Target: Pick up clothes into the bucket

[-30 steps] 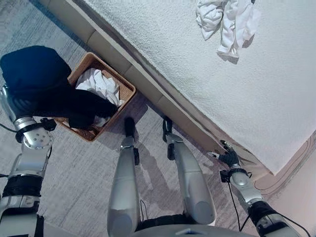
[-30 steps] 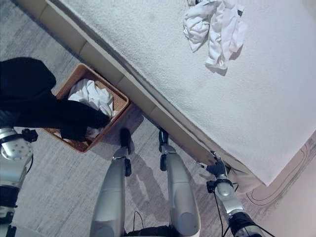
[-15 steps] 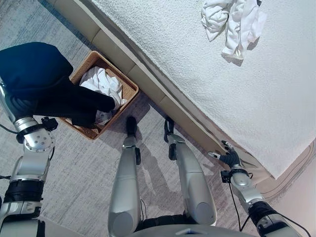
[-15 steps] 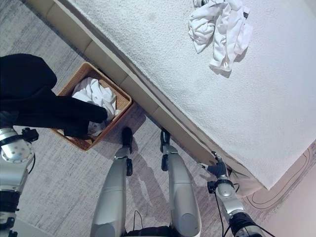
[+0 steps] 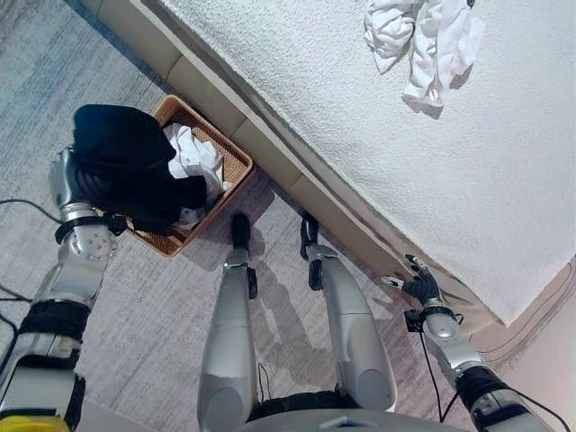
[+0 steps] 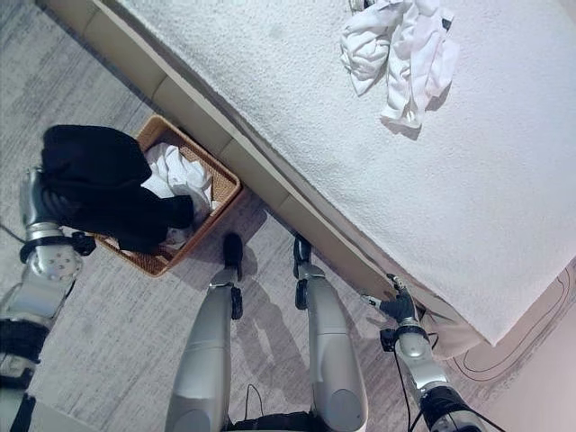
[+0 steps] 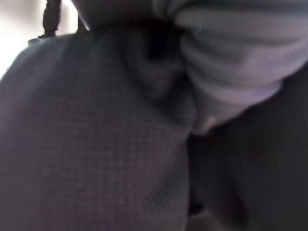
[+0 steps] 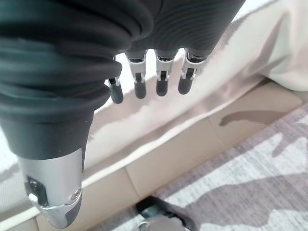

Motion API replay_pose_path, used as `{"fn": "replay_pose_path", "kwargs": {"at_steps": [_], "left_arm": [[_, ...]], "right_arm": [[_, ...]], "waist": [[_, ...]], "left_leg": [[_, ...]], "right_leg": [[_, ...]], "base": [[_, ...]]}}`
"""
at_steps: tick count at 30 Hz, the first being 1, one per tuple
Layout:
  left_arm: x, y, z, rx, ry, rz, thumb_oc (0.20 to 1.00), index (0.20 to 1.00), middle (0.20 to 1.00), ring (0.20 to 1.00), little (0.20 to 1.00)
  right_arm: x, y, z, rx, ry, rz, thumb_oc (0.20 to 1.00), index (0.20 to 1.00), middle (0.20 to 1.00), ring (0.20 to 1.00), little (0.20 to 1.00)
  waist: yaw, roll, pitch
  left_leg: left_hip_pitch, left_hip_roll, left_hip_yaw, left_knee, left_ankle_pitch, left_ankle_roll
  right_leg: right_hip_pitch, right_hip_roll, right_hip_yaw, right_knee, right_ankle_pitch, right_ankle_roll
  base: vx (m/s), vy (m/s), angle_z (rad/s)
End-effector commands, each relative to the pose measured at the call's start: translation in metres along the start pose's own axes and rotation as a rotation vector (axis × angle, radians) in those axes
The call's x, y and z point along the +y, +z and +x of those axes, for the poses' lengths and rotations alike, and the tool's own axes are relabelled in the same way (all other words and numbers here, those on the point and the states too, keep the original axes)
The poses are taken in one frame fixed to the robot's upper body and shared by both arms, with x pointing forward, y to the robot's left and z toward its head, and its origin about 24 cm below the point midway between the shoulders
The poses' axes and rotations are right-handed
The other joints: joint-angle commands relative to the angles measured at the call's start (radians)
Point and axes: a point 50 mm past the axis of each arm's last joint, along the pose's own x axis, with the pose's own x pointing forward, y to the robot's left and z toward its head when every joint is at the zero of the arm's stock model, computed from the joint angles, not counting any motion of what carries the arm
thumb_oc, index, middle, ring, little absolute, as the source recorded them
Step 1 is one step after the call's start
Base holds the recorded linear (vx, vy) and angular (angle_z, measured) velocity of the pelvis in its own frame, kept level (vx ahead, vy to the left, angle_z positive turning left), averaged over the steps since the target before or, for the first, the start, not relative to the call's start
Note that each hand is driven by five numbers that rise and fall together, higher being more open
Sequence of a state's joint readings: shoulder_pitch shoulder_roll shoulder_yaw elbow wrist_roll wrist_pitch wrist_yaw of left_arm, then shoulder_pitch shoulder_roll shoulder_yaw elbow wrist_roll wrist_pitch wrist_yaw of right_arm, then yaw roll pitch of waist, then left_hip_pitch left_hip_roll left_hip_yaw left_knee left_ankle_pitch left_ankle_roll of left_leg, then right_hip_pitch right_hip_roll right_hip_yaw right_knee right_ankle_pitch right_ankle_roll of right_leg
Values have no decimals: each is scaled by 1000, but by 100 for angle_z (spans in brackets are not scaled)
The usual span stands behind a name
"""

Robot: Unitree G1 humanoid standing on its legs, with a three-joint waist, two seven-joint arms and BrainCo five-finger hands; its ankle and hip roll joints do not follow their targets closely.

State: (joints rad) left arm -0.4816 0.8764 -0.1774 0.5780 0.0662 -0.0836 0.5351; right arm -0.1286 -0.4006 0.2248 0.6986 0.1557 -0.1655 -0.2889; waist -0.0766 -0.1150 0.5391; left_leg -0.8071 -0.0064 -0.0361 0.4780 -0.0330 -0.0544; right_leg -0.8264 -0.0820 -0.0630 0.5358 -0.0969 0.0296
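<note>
Fingers (image 8: 161, 83) on the right hand (image 5: 419, 289) hang straight and relaxed with nothing in them, down in the lower right of the frame right by the bed's edge; the left hand's fingers I honestly can't make out, since they are buried under a dark garment (image 5: 126, 166) at mid-left, and its wrist view is just dark cloth up close; that dark garment is bunched over the near-left side of the woven basket (image 5: 232, 162), which sits on the grey carpet (image 5: 153, 306) tight against the bed base; white clothes (image 5: 193, 155) already lie in the basket beside it; another heap of white clothes (image 5: 423, 40) lies on the white bedspread (image 5: 360, 135), top of the frame, well apart from the basket.
</note>
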Motion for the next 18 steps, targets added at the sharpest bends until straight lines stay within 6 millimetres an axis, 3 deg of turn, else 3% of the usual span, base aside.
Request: {"fn": "replay_pose_path", "kwargs": {"at_steps": [1, 2, 5, 6, 7, 13, 18], "left_arm": [[24, 4, 14, -26, 69, 53, 288, 288, 288, 288, 288], [23, 2, 16, -11, 64, 63, 357, 357, 357, 357, 357], [23, -3, 16, 17, 59, 73, 385, 385, 385, 385, 385], [24, -8, 17, 44, 57, 79, 900, 900, 900, 900, 900], [23, -7, 17, 52, 56, 67, 1000, 1000, 1000, 1000, 1000], [27, -19, 13, 106, 89, 91, 1000, 1000, 1000, 1000, 1000], [26, -36, 2, 176, 95, 109, 1000, 1000, 1000, 1000, 1000]], "right_arm": [[-20, -5, -4, -13, -38, -25, 1000, 1000, 1000, 1000, 1000], [-20, -5, -4, -12, -38, -24, 1000, 1000, 1000, 1000, 1000], [-21, -5, -4, -11, -39, -25, 1000, 1000, 1000, 1000, 1000], [-21, -3, -4, -15, -38, -24, 1000, 1000, 1000, 1000, 1000], [-21, -2, -4, -20, -36, -21, 1000, 1000, 1000, 1000, 1000], [-21, 1, -4, -28, -40, -7, 1000, 1000, 1000, 1000, 1000], [-26, 20, -1, -102, -74, 36, 1000, 1000, 1000, 1000, 1000]], "waist": [[-43, 22, -19], [-44, 22, -19], [-47, 23, -19], [-49, 24, -19], [-49, 26, -19], [-47, 27, -19], [-43, 32, -19]], "left_leg": [[-64, -24, -6, 102, -77, 45], [-78, -24, -8, 121, -84, 47], [-106, -23, -5, 170, -102, 55], [-120, -22, -4, 194, -110, 58], [-131, -23, -4, 213, -120, 61], [-141, -21, -5, 229, -131, 61], [-127, -20, -7, 209, -127, 57]], "right_leg": [[3, -55, 17, -36, 47, 74], [-9, -53, 19, -18, 38, 71], [-41, -52, 28, 31, 20, 66], [-56, -51, 33, 54, 13, 63], [-70, -51, 36, 76, 3, 61], [-83, -50, 36, 96, -14, 58], [-74, -51, 33, 87, -17, 56]], "base": [[0, 0, 0], [0, 0, 0], [14, 8, -2], [36, 14, -3], [30, 10, -4], [0, 0, 0], [0, 0, 0]]}}
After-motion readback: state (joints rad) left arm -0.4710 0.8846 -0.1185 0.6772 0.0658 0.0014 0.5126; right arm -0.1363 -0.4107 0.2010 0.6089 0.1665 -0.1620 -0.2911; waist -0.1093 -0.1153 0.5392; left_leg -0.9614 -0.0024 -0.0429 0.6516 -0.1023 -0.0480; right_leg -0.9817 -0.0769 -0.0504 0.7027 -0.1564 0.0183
